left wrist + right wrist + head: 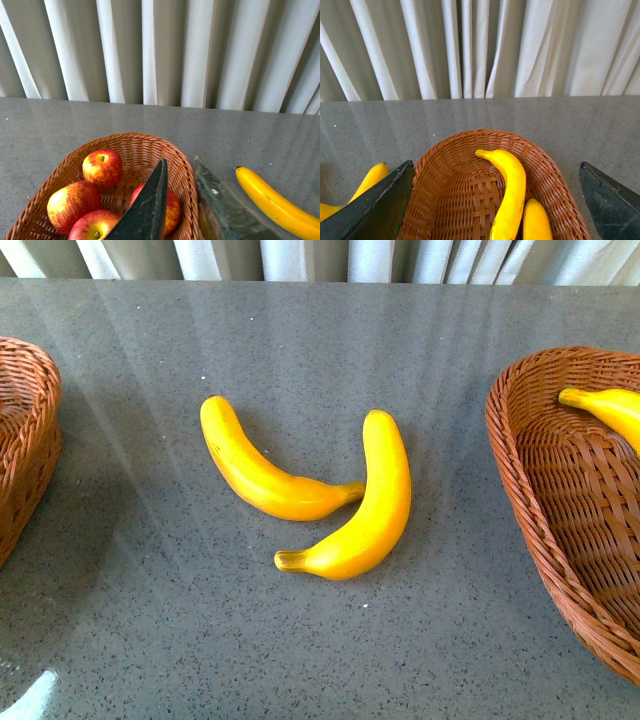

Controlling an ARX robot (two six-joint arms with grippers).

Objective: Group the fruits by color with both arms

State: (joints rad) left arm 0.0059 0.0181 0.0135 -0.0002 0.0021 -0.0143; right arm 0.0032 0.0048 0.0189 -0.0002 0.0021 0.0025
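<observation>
Hovering left gripper (179,165): its dark, scuffed fingers (150,210) stand slightly apart and pinch nothing, over the rim of the apple basket (187,175).
Right gripper (496,165): its fingers (375,210) are spread wide and empty above the banana basket (445,165).
Apple basket: brown woven wicker at 9 o'clock on the table; red apples (102,167) streaked with yellow lie inside.
Banana basket: the same weave, at 3 o'clock; two bananas (512,195) lie in it.
Loose fruit: the left banana (255,470) and right banana (375,505) lie at the table's centre, the first's stem touching the second's side, well apart from both baskets.
Handling (a judgement): probably light and stiff. The glossy skin looks slippery and the curve may pivot in the jaws, so grip across the thick middle. The right banana's 3 o'clock side is free.
Table (320,340): grey, speckled, polished and reflective.
</observation>
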